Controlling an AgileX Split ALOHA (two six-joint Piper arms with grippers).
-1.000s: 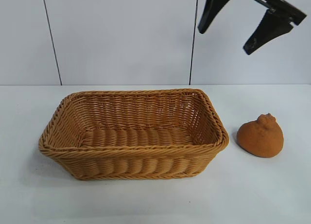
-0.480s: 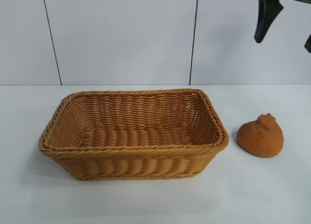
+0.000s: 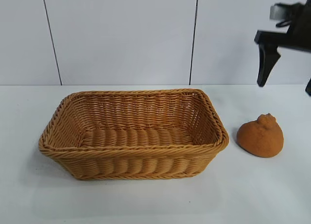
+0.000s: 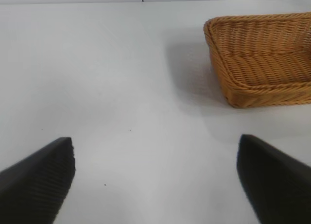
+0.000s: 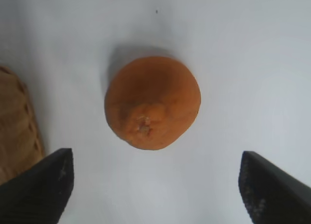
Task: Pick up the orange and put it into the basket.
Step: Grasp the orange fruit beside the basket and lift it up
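While the right gripper [image 5: 155, 185] hangs wide open above it, the orange [image 3: 260, 136] sits on the table [image 3: 146, 204] beside the basket [image 3: 133, 134]; its rounded skin could roll from an off-centre pinch.

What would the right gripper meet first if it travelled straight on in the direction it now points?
Most likely the orange. The right gripper is open and points down at the white table, and the fruit lies between the lines of its fingers in the wrist view. Exact depth is unclear, so it could touch slightly off-centre.
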